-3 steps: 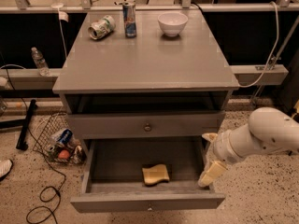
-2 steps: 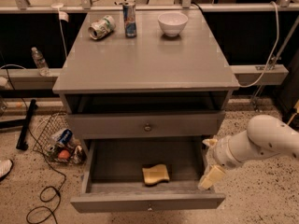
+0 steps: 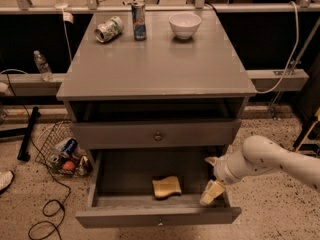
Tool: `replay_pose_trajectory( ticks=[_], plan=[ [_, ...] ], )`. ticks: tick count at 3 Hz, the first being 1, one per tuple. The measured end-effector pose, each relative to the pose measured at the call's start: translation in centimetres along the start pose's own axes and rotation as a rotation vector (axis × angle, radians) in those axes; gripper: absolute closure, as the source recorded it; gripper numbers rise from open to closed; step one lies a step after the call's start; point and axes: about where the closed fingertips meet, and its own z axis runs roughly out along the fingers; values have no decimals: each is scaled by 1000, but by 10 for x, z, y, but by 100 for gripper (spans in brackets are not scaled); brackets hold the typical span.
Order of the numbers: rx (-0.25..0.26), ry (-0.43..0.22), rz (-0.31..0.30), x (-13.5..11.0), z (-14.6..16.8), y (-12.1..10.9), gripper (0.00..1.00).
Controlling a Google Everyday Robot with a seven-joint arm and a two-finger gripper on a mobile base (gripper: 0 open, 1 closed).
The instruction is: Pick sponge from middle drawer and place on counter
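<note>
1. Hand (image 3: 211, 177): fingers spread wide apart, holding nothing, at the right end of the open middle drawer (image 3: 158, 217).
2. Sponge (image 3: 166, 187): flat on the drawer floor, left of the hand, not touching it.
3. Worktop (image 3: 160, 64): carries a white bowl (image 3: 184, 24).

We have a single view, set high before the grey cabinet (image 3: 115, 133) and tilted down at its front from fairly near, taking in the whole counter (image 3: 160, 64) and the open middle drawer (image 3: 125, 217). The gripper (image 3: 212, 176) shows low right, at the drawer's right end, fingers apart.
</note>
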Motion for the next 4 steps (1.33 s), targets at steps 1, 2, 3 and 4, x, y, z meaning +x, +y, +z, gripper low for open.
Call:
replay_pose_trajectory(
  ticks=[1,2,3,4],
  plan=[
    [11,-44,-11,-2,28,-13,0],
    [28,-87,-25,-8,45,-20,0],
    [31,-113,-39,-15,68,-25,0],
    [15,-131,-44,-20,78,-27,0]
  ],
)
